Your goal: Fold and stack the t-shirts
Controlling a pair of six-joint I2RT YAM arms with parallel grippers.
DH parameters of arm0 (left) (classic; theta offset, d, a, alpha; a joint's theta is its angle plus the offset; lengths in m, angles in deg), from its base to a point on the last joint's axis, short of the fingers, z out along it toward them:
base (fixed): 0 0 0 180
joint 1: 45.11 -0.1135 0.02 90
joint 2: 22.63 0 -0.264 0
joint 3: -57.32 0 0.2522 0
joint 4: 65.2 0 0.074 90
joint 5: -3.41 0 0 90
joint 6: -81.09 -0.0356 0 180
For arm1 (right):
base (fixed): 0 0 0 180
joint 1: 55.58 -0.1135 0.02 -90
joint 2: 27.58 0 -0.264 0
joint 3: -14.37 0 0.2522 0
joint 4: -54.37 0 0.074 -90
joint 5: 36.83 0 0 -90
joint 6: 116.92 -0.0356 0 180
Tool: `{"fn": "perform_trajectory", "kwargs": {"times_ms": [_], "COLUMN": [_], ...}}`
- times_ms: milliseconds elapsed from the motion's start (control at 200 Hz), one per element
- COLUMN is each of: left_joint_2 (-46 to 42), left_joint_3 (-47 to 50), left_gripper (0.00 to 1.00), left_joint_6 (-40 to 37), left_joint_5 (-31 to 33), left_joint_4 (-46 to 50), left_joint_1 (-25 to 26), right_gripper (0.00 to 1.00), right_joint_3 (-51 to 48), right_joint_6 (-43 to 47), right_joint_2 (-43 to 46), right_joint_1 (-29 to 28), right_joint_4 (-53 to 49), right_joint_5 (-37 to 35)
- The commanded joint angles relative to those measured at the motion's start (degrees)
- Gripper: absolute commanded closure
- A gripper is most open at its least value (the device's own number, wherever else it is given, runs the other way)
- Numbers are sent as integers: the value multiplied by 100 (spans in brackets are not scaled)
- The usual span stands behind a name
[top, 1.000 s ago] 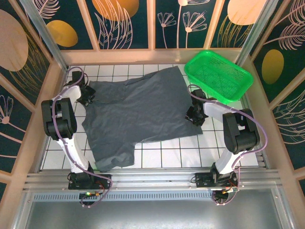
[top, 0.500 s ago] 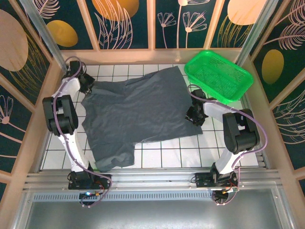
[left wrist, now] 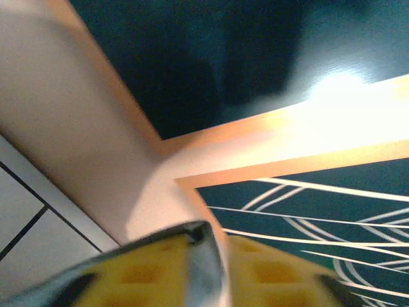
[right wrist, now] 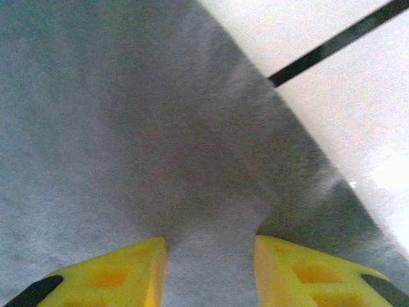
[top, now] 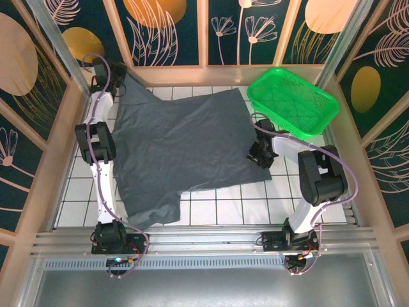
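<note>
Where the t-shirt (top: 185,144) lies spread over the tiled table (top: 255,204), its right edge stops just left of the green basket (top: 294,99). A narrow strip of bare tile sits between cloth and basket, and a wider bare band runs along the near side.

The shirt's far corner, well left of the basket, is lifted off the tiles against the wooden ledge (top: 192,75). The cloth is drawn taut from that corner. The left gripper (top: 121,73) holds it, crowded into the corner with little room beyond. The right gripper (top: 258,153) sits on the shirt's right hem, just near-left of the basket.

Left wrist view: the yellow fingers (left wrist: 140,272) nearly meet, with a thin grey fold pinched between them, a detail too small to read from overhead. A leaf-patterned panel (left wrist: 332,198) stands close behind.

Right wrist view: the fingers are set apart, resting over a bunched ridge of cloth with creases fanning outward. The hem, bare tile and a dark grout line (right wrist: 332,45) show beside them.
</note>
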State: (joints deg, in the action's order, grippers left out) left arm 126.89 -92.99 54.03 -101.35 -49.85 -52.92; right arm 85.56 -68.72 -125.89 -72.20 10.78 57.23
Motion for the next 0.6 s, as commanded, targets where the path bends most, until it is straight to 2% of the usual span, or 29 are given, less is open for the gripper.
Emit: {"fn": "perform_trajectory", "kwargs": {"times_ms": [0,95,160,315,460,591], "left_joint_2": [-161,-1003,-1748,-3209,-4169,-4363], "left_joint_3": [-181,594,1502,3685,5678,6616], "left_gripper": [31,32,35,47,55,57], "left_joint_6": [120,-373,-638,-636,-522,-540], "left_joint_5": [-297,-12,313,679,565,191], "left_joint_4": [-378,76,375,1205,1498,1649], "left_joint_1": [29,174,272,471,491,491], "right_gripper": [51,49,48,48,50,52], "right_joint_3": [363,510,596,747,886,1123], "right_joint_6": [146,203,241,501,867,1007], "right_joint_2": [-34,80,199,475,345,21], "right_joint_1": [-114,-131,-133,-201,-305,-397], "right_joint_4": [-286,-379,-451,-427,-78,206], "right_joint_5": [-13,-101,-228,-437,-197,29]}}
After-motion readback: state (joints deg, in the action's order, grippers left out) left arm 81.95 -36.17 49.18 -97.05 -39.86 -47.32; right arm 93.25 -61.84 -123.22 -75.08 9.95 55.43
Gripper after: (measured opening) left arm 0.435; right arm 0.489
